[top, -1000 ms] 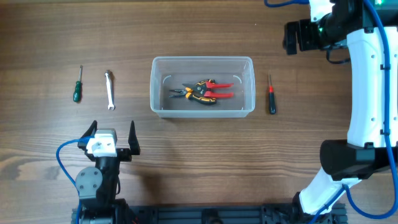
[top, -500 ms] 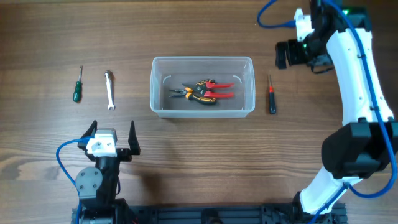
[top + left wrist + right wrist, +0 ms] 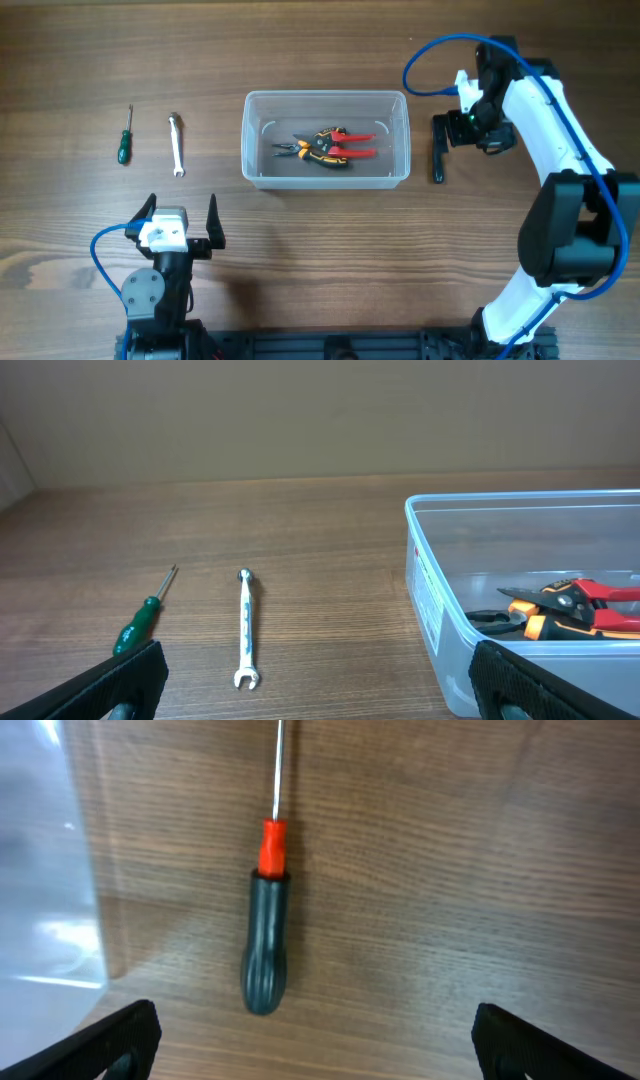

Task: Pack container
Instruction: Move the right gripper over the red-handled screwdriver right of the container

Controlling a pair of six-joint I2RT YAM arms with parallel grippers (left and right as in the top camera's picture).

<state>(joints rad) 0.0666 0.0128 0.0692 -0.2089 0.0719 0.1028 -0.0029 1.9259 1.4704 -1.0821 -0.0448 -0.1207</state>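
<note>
The container (image 3: 325,96) is a clear plastic bin in the middle of the table, with red and orange-black pliers (image 3: 325,147) lying in it. Right of it lies a screwdriver with a red collar and a black handle (image 3: 438,172). My right gripper (image 3: 441,135) hovers open over it. In the right wrist view the screwdriver (image 3: 268,955) lies between my spread fingers (image 3: 110,1045), nearer the left one, and the container wall (image 3: 40,870) is at the left. My left gripper (image 3: 180,215) stands open near the front left, holding nothing.
A green-handled screwdriver (image 3: 123,140) and a small silver wrench (image 3: 176,145) lie left of the container. The left wrist view shows the green screwdriver (image 3: 140,625), the wrench (image 3: 246,625), the container (image 3: 520,502) and the pliers (image 3: 560,610) ahead of the open gripper (image 3: 320,690).
My right arm has swung from the back right corner down and left, until its gripper is over the red-and-black screwdriver. The left arm has not moved.
</note>
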